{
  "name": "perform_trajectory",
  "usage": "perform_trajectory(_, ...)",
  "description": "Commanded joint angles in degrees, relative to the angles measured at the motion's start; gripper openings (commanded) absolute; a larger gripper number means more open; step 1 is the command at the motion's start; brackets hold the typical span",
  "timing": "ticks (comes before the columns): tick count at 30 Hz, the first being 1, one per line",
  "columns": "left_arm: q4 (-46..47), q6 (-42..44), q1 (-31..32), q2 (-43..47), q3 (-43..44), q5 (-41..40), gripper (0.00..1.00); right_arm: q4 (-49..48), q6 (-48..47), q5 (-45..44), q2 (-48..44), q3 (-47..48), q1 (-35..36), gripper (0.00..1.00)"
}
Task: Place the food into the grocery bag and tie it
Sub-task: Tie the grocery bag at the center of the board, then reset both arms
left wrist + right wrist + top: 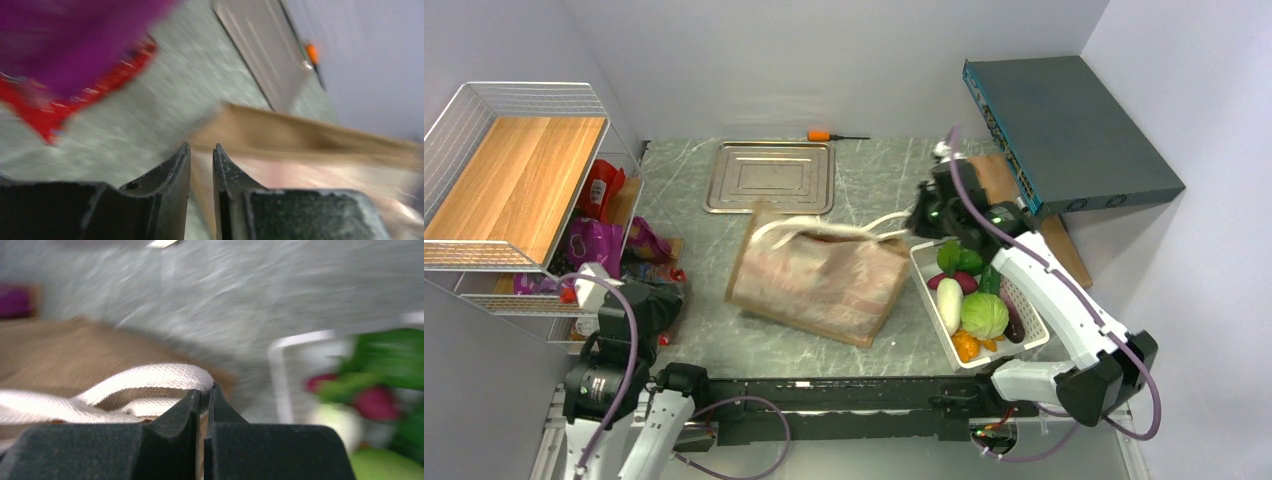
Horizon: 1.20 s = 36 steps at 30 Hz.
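- The left arm (604, 380) is white with black round joints.
- The right arm (1054, 300) is white and black too.
- Purple cables (632, 340) loop along both arms.
- The fingers (170, 185) are black and scuffed.

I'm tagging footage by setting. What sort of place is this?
Probably a robot test cell rather than a real kitchen. Two arms are bolted to a grey table boxed in by plain walls. The groceries look staged: a basket of vegetables beside a brown bag.
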<state>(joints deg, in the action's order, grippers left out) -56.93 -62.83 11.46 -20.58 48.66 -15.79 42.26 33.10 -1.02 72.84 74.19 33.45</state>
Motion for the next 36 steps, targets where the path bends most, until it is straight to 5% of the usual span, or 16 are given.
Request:
perform_trajectory(1, -8.22, 9.03, -4.08, 2.65, 1.28, -24.83, 0.28, 7.87, -14.32, -26.3, -7.68, -1.74, -11.27, 0.02)
perform_trajectory(6, -5.62, 11.96, -4.07, 2.92, 2.27, -23.08, 0.32, 3.2, -19.05, -17.85, -11.5, -1.42, -10.46, 0.23)
perform_trajectory(11, -2.98, 13.73, -4.08, 2.46, 2.78, -21.45, 0.4, 2.07, -21.35, -12.54, -12.96, 0.95, -9.19, 0.57)
perform_trajectory(17, 2.51, 19.61, -4.08, 0.49, 4.1, -17.03, 0.73, 1.85, -22.92, -9.23, -16.05, 1.52, -8.56, 0.72)
perform_trajectory(20, 5.01, 22.37, -4.08, -1.34, 4.87, -14.76, 0.92, -2.11, -21.81, -7.54, -19.16, -0.5, -8.55, 0.97)
perform_trajectory(22, 7.01, 24.32, -4.08, -2.07, 4.97, -13.2, 0.99, -4.18, -19.41, -9.02, -20.5, -1.42, -8.54, 1.0)
perform_trajectory(36, 15.31, 29.2, -4.08, -3.54, 2.77, -9.9, 0.99, -5.3, -15.17, -10.56, -20.03, -0.56, -8.5, 1.0)
